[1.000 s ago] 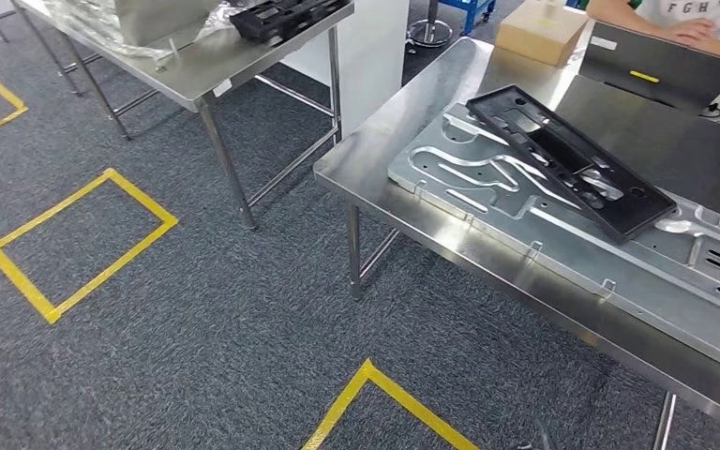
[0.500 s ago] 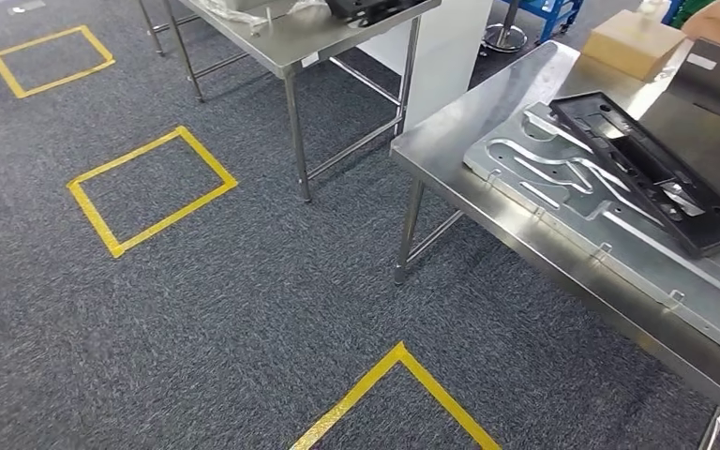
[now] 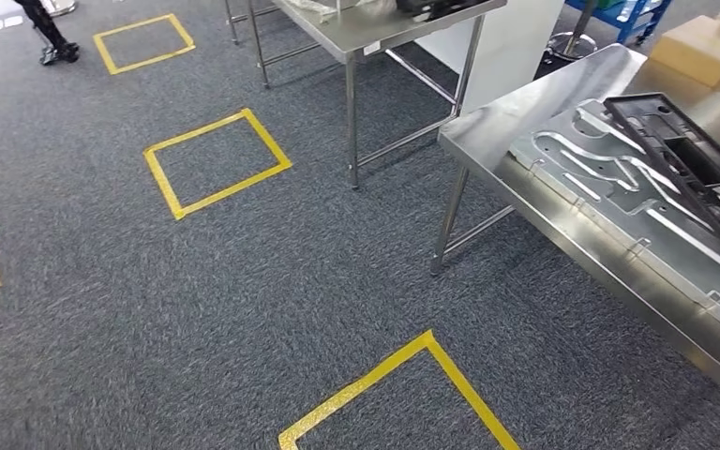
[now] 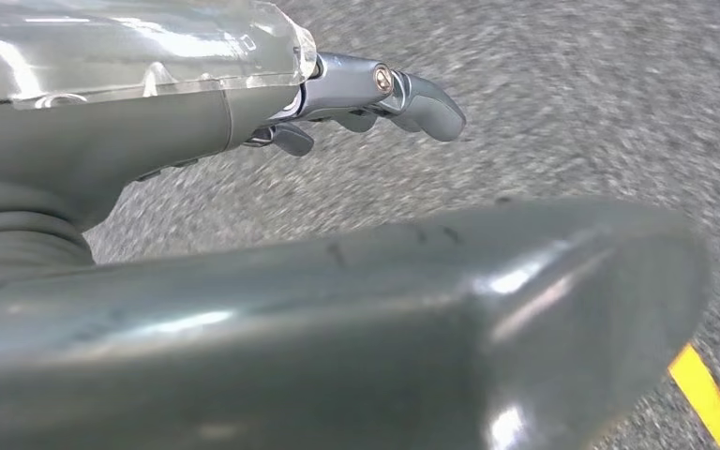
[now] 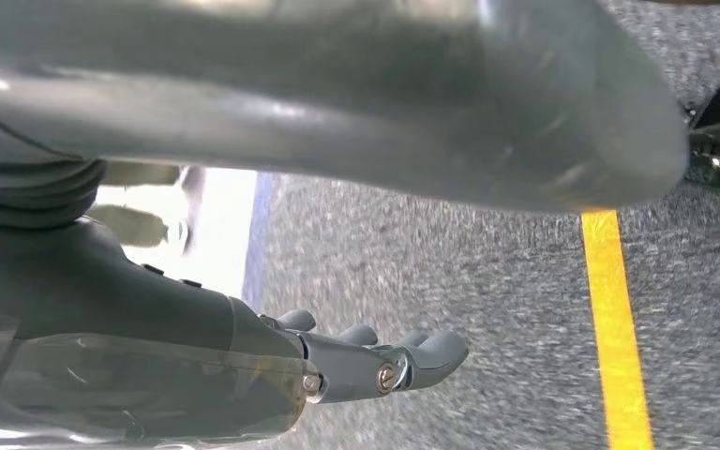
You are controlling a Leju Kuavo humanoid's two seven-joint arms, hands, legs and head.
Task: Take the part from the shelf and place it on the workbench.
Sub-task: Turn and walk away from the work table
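Note:
A black rectangular frame part (image 3: 689, 159) lies on a machined aluminium plate (image 3: 591, 183) on the steel workbench (image 3: 516, 117) at the right. Another black part (image 3: 436, 5) sits on the far steel table (image 3: 375, 33), cut off by the picture's top edge. My left hand (image 4: 197, 141) hangs over the grey carpet, its fingers (image 4: 412, 94) stretched out apart from the thumb (image 4: 384, 319), holding nothing. My right hand (image 5: 197, 309) hangs the same way, with its fingers (image 5: 412, 356) out and empty, near a yellow floor line (image 5: 614, 319).
Yellow tape squares (image 3: 216, 159) mark the grey carpet. A cardboard box (image 3: 708, 47) stands at the workbench's far end. A black robot's leg and foot (image 3: 52, 37) are at the far left. The white pillar (image 3: 516, 47) stands between the two tables.
The whole picture has slid to the right: my view has turned left, away from the workbench. The parts on the tables have stayed where they were.

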